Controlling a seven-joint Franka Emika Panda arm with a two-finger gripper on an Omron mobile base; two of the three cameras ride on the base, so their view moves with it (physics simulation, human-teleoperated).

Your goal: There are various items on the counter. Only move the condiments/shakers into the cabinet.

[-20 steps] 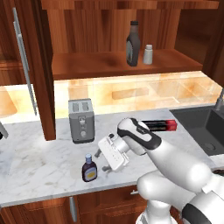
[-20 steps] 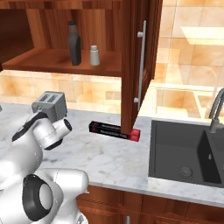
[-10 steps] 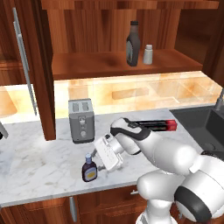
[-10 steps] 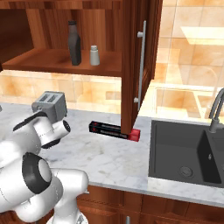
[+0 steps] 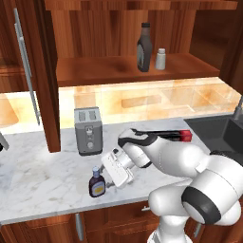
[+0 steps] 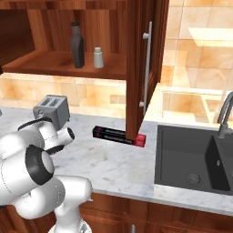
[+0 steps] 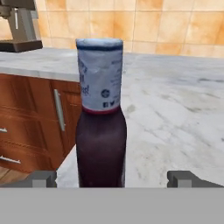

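Nearest the camera on the hand, the small dark bottle [image 7: 101, 118] stands upright right between the two fingers [image 7: 41, 179], which are spread as wide as they go and grip nothing — one tip shows on each side of the bottle's body, both clear of it. Its long axis runs straight up, across the line between the tips, so closing on it should catch the body below the bluish cap; that looks like the step in hand.

From the left base view the gripper [image 5: 110, 178] reaches low toward the front edge of the counter [image 5: 42, 185], where the same bottle [image 5: 97, 182] stands just beside the white hand, on its left. Behind it, nearer the wall, sits the silver toaster [image 5: 88, 130]; the long dark box with red ends [image 6: 119, 135] lies farther right, toward the sink [image 6: 193, 161].

Farthest back and above, the cabinet [image 5: 137, 71] is open, and on its shelf the tall dark brown sauce bottle [image 5: 144, 47] and the small grey-white shaker [image 5: 161, 59] already stand side by side — so this bottle appears to be the last condiment left to move.

Compared with a second ago, the hand has crept a little leftward, from just right of the bottle to closing in on it; the fingers were just as wide then, and bottle, toaster and box have not shifted.
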